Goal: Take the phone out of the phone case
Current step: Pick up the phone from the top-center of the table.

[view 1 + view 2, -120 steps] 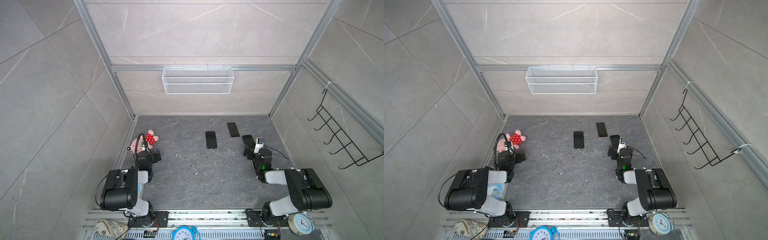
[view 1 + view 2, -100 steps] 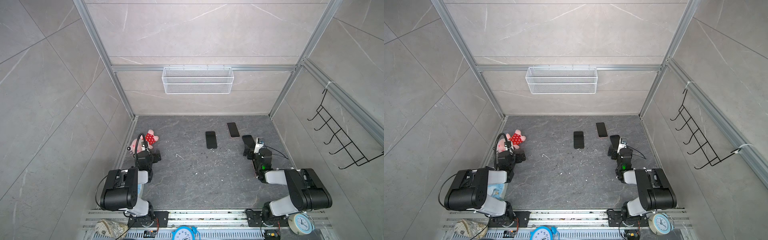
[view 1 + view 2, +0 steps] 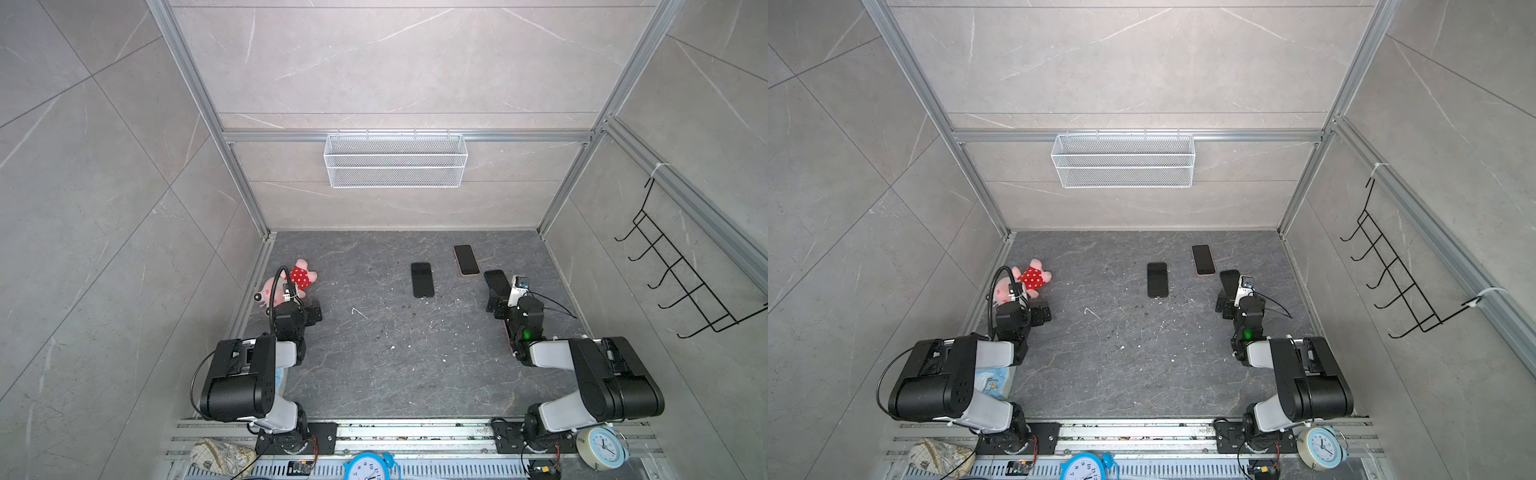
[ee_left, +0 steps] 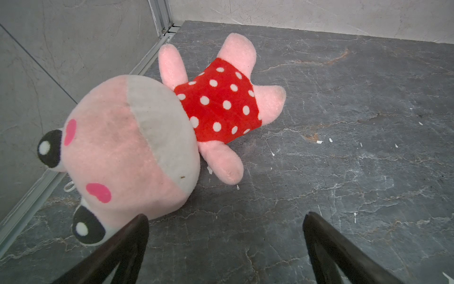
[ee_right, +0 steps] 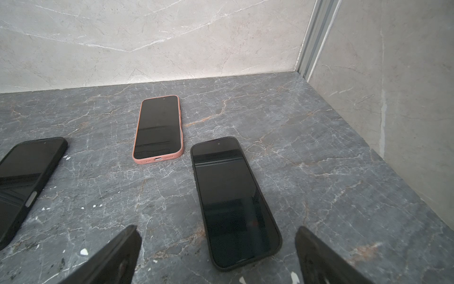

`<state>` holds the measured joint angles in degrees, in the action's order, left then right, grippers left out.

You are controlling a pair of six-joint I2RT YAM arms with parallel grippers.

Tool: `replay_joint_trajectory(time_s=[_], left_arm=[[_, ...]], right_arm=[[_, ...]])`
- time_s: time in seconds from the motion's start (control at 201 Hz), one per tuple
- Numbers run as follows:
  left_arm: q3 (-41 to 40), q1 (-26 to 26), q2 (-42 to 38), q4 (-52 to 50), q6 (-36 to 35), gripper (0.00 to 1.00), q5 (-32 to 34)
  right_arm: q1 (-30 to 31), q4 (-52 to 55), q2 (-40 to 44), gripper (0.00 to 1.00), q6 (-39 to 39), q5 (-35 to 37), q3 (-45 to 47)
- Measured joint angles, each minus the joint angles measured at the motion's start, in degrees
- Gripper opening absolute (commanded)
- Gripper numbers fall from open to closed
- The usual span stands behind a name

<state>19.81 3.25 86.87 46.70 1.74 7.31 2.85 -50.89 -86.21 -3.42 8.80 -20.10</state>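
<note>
Left gripper [image 4: 224, 216] spread wide, empty, beside pink plush toy [image 4: 132, 137]; right gripper [image 5: 217, 230] likewise, close behind black-cased phone [image 5: 233, 201].

Robotics lab test cell, I'd say: aluminium frame posts [image 3: 206, 112] box in stone-look panels [image 3: 395, 62], two robot arms [image 3: 241, 378] sit bolted to a slotted rail [image 3: 415, 432], a wire basket [image 3: 395, 160] and hook rack [image 3: 685, 269] hang inside.

No change was detected: neither the left gripper [image 4: 224, 217] nor the right gripper [image 5: 217, 230] shifted relative to the pink-cased phone [image 5: 158, 127].
</note>
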Motion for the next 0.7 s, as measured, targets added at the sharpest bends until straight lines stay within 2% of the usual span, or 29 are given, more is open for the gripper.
replay_joint_trajectory(time_s=[0.563, 0.702], left_arm=[[0.00, 0.00, 0.00, 0.02, 0.00, 0.99, 0.02], [0.02, 0.00, -3.61, -3.96, 0.13, 0.98, 0.09]], right_arm=[[0.02, 0.04, 0.04, 1.00, 0.00, 0.15, -0.02], [1.53, 9.94, 5.57, 1.00, -0.09, 4.07, -2.38]])
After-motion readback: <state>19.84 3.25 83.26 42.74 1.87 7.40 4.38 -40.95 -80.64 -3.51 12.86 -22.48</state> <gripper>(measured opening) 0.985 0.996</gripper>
